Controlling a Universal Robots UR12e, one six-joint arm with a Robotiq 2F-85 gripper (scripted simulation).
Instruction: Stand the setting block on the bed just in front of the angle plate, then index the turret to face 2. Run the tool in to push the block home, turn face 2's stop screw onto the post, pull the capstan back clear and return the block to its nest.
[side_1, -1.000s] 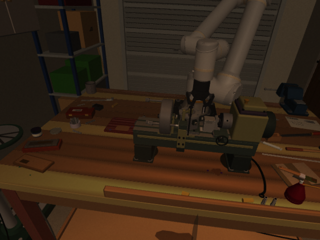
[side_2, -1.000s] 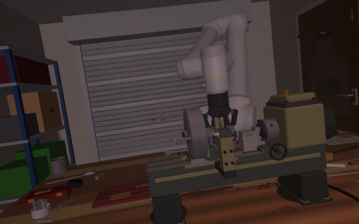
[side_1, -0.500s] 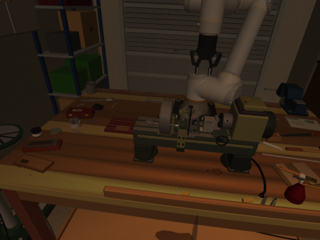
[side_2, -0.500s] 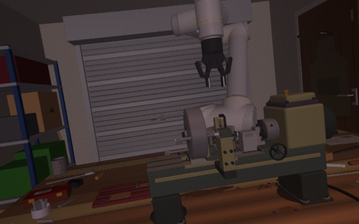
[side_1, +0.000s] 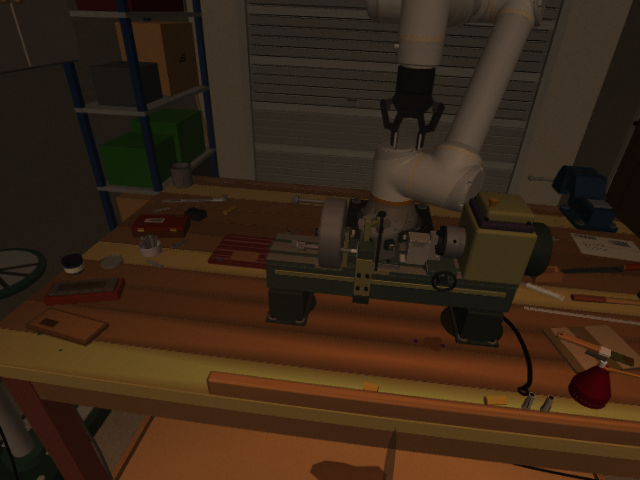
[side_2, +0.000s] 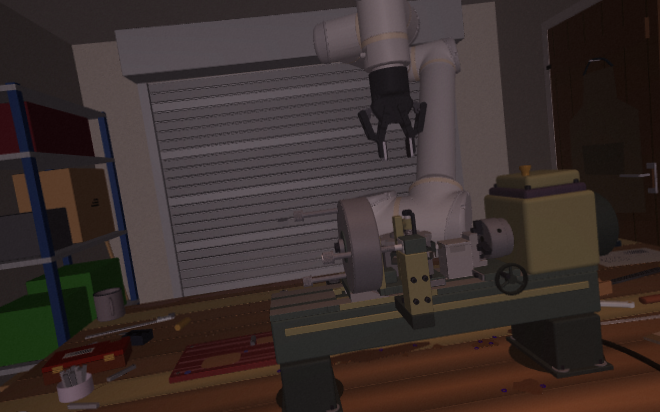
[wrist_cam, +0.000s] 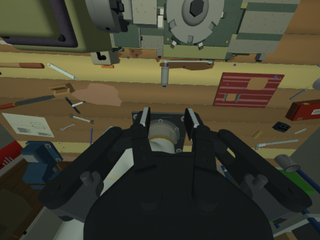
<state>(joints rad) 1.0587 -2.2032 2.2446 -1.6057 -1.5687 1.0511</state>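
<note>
The pale grey angle plate (side_1: 420, 247) (side_2: 459, 256) (wrist_cam: 143, 11) stands on the lathe bed between the chuck (side_1: 454, 240) (side_2: 495, 239) and the grey turret disc (side_1: 332, 232) (side_2: 358, 248) (wrist_cam: 194, 18), with the capstan lever (side_1: 381, 238) upright in front. A small pale block (wrist_cam: 160, 21) sits against the angle plate on the turret side. The red tray (side_1: 241, 250) (side_2: 225, 356) (wrist_cam: 246, 90) lies on the bench by the lathe's tail end, showing an empty cut-out. My gripper (side_1: 407, 139) (side_2: 396, 148) (wrist_cam: 167, 120) hangs high above the lathe, pointing down over the arm's base, open and empty.
The lathe headstock (side_1: 499, 238) (side_2: 545, 220) fills the right end of the bed. A blue vice (side_1: 583, 196) (wrist_cam: 38, 160) is bolted at the bench's far right corner. Files, spanners, a red case (side_1: 160, 225) and a cup (side_1: 181, 174) are scattered across the bench; shelving (side_1: 139, 93) stands left.
</note>
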